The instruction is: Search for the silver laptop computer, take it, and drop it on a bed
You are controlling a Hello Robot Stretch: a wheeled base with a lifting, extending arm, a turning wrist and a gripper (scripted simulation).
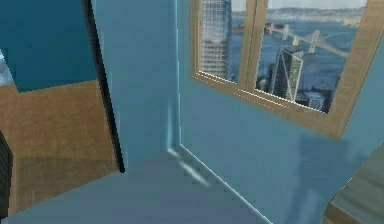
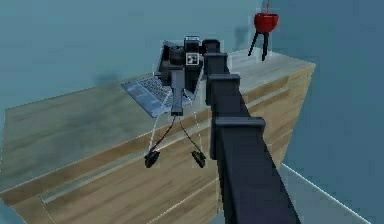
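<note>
Dark arm [image 2: 240, 160] over wooden bench [image 2: 90, 125], silver laptop [image 2: 148, 90] on it.
Arm side view: end effector [image 2: 175, 158] at or in front of the laptop; cannot tell its grip or whether it holds anything; red object [image 2: 265, 22] on dark legs farther along the bench. Forward view: blue floor [image 1: 150, 195], blue wall [image 1: 240, 140], window [image 1: 285, 50] showing towers.

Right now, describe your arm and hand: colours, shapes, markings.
The arm is a dark, nearly black square bar built of stepped box sections. At its far end sit small white squares with black marks. The hand has a dark body and two thin, light fingers tipped with dark pads.
</note>
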